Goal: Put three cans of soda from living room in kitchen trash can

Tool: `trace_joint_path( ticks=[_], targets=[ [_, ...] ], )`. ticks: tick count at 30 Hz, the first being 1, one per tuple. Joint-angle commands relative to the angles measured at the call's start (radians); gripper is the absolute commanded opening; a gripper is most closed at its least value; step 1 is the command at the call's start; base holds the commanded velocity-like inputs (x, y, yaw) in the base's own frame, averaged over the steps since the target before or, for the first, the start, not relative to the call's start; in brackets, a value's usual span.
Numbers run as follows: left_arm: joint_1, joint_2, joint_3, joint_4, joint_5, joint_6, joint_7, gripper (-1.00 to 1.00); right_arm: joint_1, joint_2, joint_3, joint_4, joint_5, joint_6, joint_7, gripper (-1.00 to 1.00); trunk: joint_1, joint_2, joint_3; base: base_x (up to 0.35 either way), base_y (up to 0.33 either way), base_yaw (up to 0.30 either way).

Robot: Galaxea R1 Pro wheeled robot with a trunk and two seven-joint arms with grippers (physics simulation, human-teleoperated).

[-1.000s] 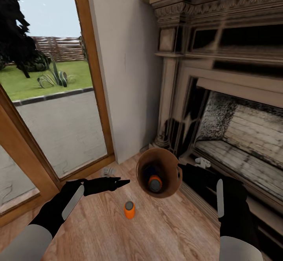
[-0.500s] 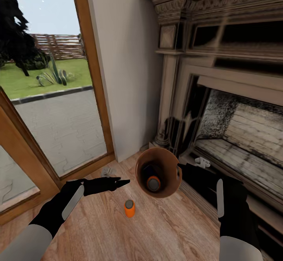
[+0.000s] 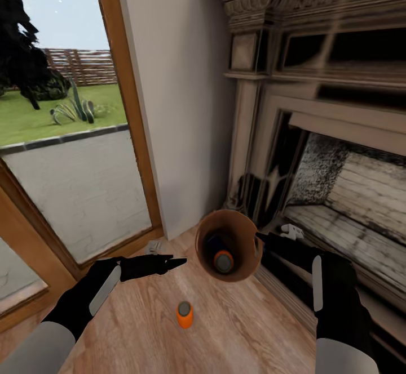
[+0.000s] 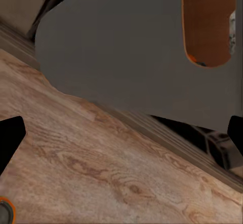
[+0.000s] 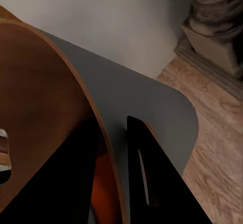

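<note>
Your right gripper (image 3: 260,239) pinches the trash can (image 3: 246,261) rim; your spread left gripper (image 3: 179,261) should next descend to the lower-centre orange can (image 3: 184,314).

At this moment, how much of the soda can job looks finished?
One orange can already sits inside the bin; a dark shape beside it may be another, but that is unclear. The right gripper holds the bin by its rim, lifted and tilted beside the fireplace. A second orange can stands on the floor, unpicked; the left gripper is open.

floor (image 3: 237,329) around orange can (image 3: 184,314): open | fireplace (image 3: 338,194), wall (image 3: 180,109): block beyond trash can (image 3: 248,267)
</note>
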Motion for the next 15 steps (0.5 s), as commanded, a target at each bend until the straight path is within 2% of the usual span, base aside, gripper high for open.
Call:
trace_joint_path(
  ticks=[1,7,15],
  targets=[
    [0.0,0.0,0.0,-0.001,0.0,0.0,0.0,1.0,0.0,0.0,0.0,-0.001,-0.039,0.014,0.002,-1.0,0.0,0.0,0.0,0.336,0.0,0.0],
    [0.0,0.001,0.001,-0.004,0.0,-0.002,0.0,1.0,0.0,0.0,0.0,-0.006,-0.039,0.014,0.002,-1.0,0.0,0.0,0.0,0.283,0.0,0.0],
    [0.0,0.001,0.001,-0.006,0.001,-0.002,0.0,1.0,0.0,0.0,0.0,-0.016,-0.039,0.014,0.002,-1.0,0.0,0.0,0.0,0.033,0.0,0.0]
  ],
)
